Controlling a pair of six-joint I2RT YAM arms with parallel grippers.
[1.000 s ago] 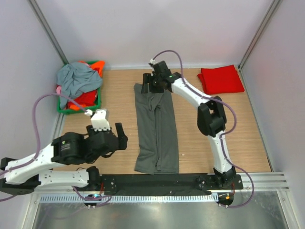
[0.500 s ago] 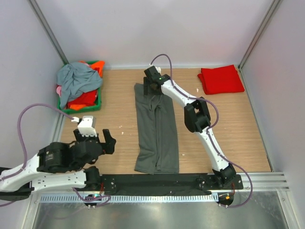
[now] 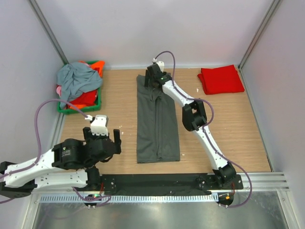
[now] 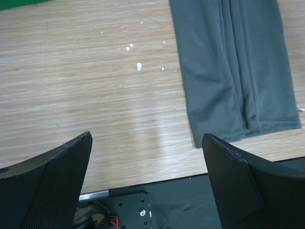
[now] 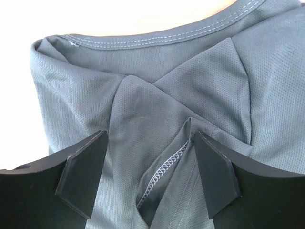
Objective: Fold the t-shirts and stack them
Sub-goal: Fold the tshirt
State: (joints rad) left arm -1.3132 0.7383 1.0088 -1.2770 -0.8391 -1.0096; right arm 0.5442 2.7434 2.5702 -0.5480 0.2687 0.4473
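Observation:
A dark charcoal-grey t-shirt [image 3: 157,124] lies folded into a long narrow strip down the middle of the table. My right gripper [image 3: 152,79] hovers at its far collar end. In the right wrist view the right gripper [image 5: 150,167] is open, its fingers [image 5: 83,167] on either side of a loose seam fold just below the collar [image 5: 157,40]. My left gripper [image 3: 102,138] is open over bare wood, left of the shirt's near hem [image 4: 243,129]. A folded red t-shirt [image 3: 220,79] rests at the back right.
A green basket [image 3: 99,102] at the back left holds a crumpled blue-grey t-shirt [image 3: 78,78] on top of red and orange cloth [image 3: 85,99]. Small white specks [image 4: 139,66] dot the wood. The black base plate [image 4: 190,200] runs along the near edge.
The charcoal shirt has been drawn toward the far wall and now lies straighter. My right gripper has shifted onto the collar end and opened wider. My left arm has barely moved.

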